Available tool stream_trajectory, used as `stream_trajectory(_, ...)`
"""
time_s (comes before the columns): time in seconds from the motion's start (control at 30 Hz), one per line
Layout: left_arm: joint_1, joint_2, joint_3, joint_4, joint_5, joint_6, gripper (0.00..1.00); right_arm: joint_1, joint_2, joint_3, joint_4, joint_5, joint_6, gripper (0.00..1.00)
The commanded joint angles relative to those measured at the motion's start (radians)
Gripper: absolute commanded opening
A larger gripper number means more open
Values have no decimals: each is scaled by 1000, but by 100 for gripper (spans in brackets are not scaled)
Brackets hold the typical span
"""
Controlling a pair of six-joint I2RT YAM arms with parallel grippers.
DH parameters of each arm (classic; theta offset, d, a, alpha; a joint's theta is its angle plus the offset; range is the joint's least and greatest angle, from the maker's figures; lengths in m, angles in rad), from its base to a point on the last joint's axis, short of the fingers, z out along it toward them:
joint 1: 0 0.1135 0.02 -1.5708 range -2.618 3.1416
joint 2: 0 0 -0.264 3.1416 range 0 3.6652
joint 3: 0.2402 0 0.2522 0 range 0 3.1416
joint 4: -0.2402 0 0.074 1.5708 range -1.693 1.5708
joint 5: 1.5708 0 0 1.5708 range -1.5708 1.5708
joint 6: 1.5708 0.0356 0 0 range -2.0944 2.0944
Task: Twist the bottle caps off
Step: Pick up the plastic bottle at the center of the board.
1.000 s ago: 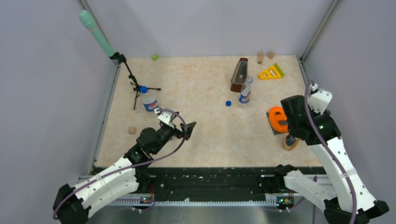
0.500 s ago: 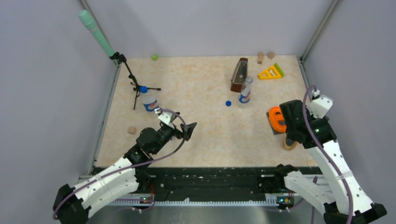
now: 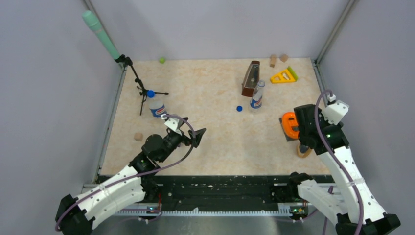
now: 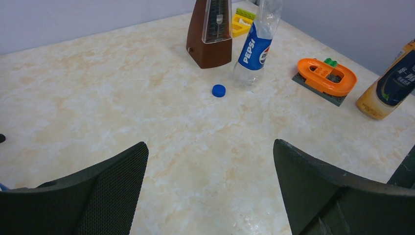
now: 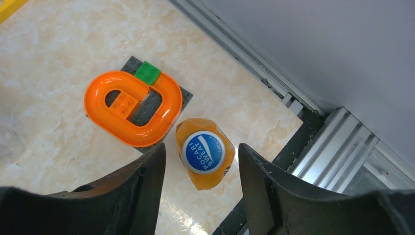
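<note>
Cap (image 5: 203, 152) beneath right end effector (image 5: 200, 147)

Item one: my left arm (image 3: 122, 178), lying low from the near-left corner of the table (image 3: 220, 83) toward its middle. My left gripper (image 4: 209, 156), jaws spread wide.

Item two: my right arm (image 3: 348, 169), upright by the right edge. My right gripper (image 5: 200, 152), pointing down at a slant, jaws partly apart.

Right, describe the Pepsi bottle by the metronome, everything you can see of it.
The Pepsi bottle is clear, thin-looking plastic with a blue wrap label bearing the white logo. It stands upright on the marbled table, looks empty, and from above its neck shows no cap. It stands close beside the brown metronome; whether they touch cannot be told. A loose blue cap lies by its base, apart from it.
</note>
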Motion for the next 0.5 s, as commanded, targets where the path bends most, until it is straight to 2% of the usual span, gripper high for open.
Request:
stream_trajectory(0.0, 1, -10, 32, 24, -10, 5, 98, -19, -5, -8, 59, 30, -45, 55)
stream_trajectory(0.23, 1, 9, 39, 27, -5, 5, 98, -38, -4, -49, 110, 19, -104, 54)
stream_trajectory(0.47, 1, 16, 44, 25, 0, 3, 98, -50, 2, -78, 149, -1, -133, 49)
